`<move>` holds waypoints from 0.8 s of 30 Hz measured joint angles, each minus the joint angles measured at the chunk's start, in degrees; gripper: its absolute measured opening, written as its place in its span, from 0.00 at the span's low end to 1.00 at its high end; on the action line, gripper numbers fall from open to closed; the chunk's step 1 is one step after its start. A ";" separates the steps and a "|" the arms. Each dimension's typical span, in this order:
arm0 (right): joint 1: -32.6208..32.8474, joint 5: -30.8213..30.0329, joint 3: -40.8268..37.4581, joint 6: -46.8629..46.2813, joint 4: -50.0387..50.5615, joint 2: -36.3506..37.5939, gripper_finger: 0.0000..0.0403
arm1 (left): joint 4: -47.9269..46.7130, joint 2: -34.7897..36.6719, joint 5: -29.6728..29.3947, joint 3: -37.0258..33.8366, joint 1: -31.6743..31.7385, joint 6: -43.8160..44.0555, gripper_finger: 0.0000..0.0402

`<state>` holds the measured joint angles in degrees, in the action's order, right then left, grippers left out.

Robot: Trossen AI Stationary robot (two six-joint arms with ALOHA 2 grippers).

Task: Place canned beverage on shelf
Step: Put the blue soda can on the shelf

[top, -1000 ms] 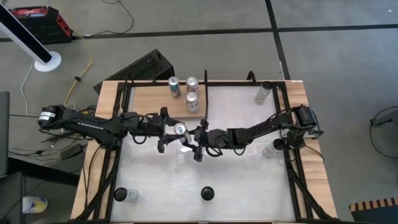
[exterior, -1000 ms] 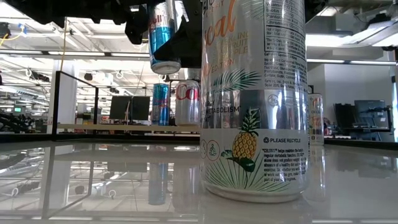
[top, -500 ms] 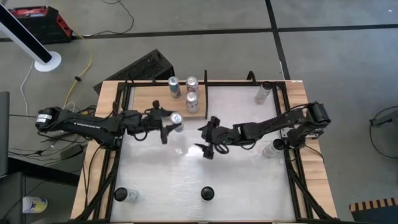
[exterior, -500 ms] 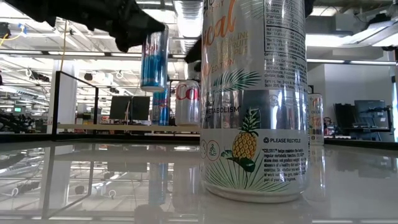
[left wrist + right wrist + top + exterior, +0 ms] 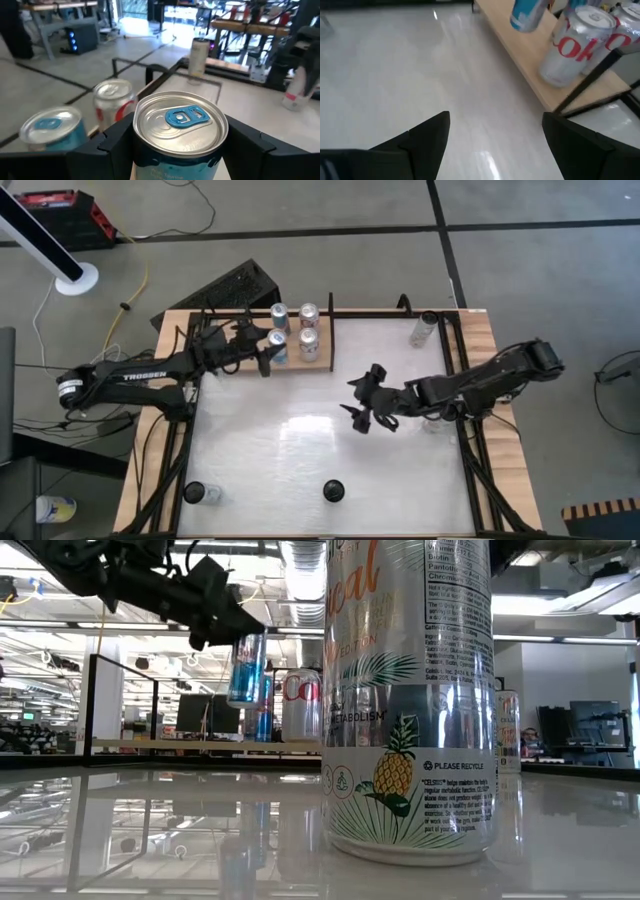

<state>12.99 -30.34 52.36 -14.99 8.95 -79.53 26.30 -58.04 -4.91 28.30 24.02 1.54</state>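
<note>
Left jaws [image 5: 268, 350] grip our blue-and-silver aluminium can [image 5: 276, 345] upright above the light-brown wood-grain shelf [image 5: 240, 340], beside the stocked cans, for set-down | right jaws [image 5: 368, 402] open, empty, parked mid-surface, clear.

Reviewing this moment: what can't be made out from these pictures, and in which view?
- Whether the blue can already rests on the shelf: high view, the left tool covers its base; in the low view it hangs tilted.
- The pineapple can's top: low view, cut off by the upper edge.
- Labels of the dark-capped items at the table's near edge: high view, too small.
- The right tool holds nothing, fingers apart.
</note>
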 joint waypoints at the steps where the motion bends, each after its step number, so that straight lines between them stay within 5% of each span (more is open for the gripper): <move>1: 0.15 0.03 -1.15 -0.07 -1.13 0.45 0.84 | 0.27 0.00 0.19 -0.35 0.40 -0.19 0.55; 24: 0.49 0.34 -4.35 -1.94 -5.18 0.67 0.84 | 14.32 -13.01 5.15 -3.30 7.71 -0.69 0.55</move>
<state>13.47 -29.99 48.01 -16.93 3.77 -78.87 40.62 -71.05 0.24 24.99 31.73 0.85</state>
